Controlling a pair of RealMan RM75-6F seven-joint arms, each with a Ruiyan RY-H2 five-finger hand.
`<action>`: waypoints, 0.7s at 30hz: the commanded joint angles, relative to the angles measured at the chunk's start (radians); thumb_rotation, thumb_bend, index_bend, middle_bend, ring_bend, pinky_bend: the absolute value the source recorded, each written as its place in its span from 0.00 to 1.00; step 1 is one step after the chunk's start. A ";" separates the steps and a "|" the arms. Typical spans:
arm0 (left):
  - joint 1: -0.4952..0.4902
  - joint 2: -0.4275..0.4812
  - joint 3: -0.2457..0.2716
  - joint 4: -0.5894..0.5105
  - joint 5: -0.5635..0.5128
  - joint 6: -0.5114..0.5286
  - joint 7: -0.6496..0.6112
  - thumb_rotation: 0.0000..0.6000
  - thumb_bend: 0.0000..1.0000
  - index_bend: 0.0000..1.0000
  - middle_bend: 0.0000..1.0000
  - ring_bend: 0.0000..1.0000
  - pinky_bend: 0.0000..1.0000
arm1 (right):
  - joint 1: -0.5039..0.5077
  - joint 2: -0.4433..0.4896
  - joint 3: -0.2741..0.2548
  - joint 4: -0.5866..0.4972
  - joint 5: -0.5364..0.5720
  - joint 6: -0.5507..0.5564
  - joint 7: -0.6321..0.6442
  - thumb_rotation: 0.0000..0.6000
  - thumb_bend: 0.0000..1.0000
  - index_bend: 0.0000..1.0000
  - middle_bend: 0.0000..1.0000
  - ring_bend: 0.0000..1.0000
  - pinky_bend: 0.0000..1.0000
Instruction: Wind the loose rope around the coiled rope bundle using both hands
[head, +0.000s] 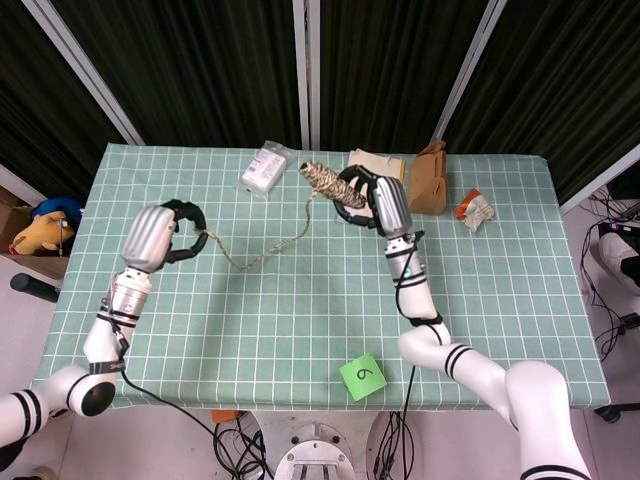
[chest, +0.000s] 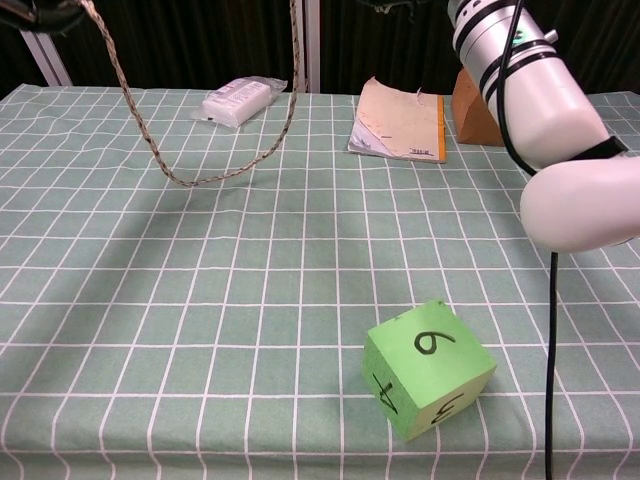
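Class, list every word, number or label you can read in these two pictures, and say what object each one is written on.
"6" or "9": handwritten on the top face of the green cube; it also shows in the head view.
"4": handwritten on the cube's front left face, lying sideways.
A further mark on the cube's front right face: cut off, not readable.
White packet: any print is too small to read.
Notebook: no legible text.

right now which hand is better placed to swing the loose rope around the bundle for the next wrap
Left. The left hand grips the free end of the loose rope, which sags between the hands, so it can carry that end around. The right hand holds the rope bundle raised and looks better suited to steadying it.
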 joint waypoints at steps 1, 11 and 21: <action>0.017 0.066 -0.062 -0.140 -0.051 0.064 0.067 1.00 0.49 0.77 0.55 0.47 0.61 | 0.017 -0.049 -0.030 0.078 0.003 -0.023 0.041 1.00 0.62 0.93 0.73 0.68 0.86; -0.011 0.222 -0.159 -0.405 -0.119 0.037 0.100 1.00 0.50 0.78 0.56 0.48 0.62 | 0.020 -0.126 -0.088 0.229 0.005 -0.085 0.073 1.00 0.63 0.94 0.73 0.68 0.86; -0.227 0.264 -0.293 -0.460 -0.385 -0.074 0.247 1.00 0.51 0.78 0.57 0.49 0.62 | 0.013 -0.183 -0.176 0.299 -0.048 -0.099 0.098 1.00 0.63 0.94 0.73 0.68 0.86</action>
